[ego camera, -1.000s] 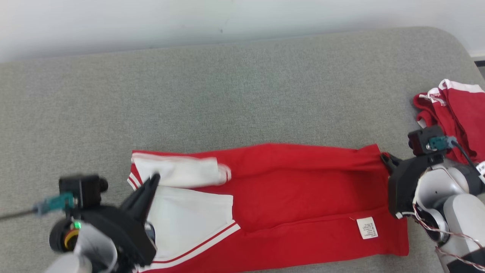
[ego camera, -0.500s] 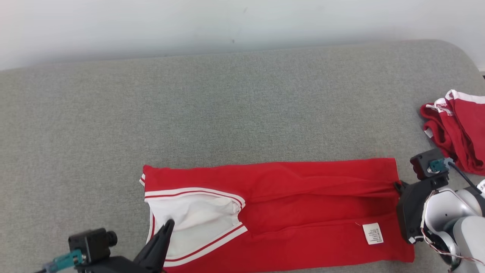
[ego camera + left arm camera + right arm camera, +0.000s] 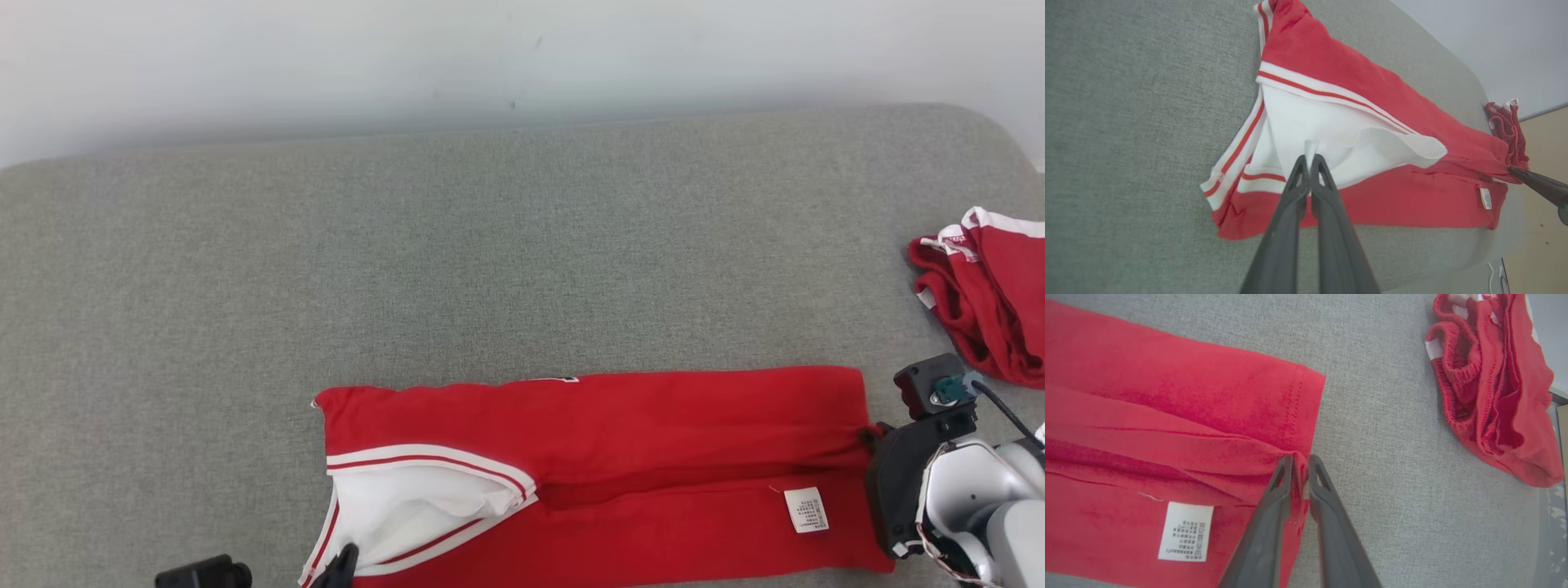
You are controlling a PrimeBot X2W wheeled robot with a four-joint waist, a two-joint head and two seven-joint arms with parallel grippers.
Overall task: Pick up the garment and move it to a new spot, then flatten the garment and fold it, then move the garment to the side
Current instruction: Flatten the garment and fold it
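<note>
Folding step: the garment point(image 3: 653, 425) lies doubled lengthwise, with the jaws of the left gripper point(image 3: 1308, 158) pinched tight on one end and those of the right gripper slightly apart at the other; next probably comes a crosswise fold.

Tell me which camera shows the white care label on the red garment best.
The right wrist view: the care label lies close and face-on on the red garment, its printed rows visible. The head view shows the care label small; the left wrist view shows it tiny and far off.
</note>
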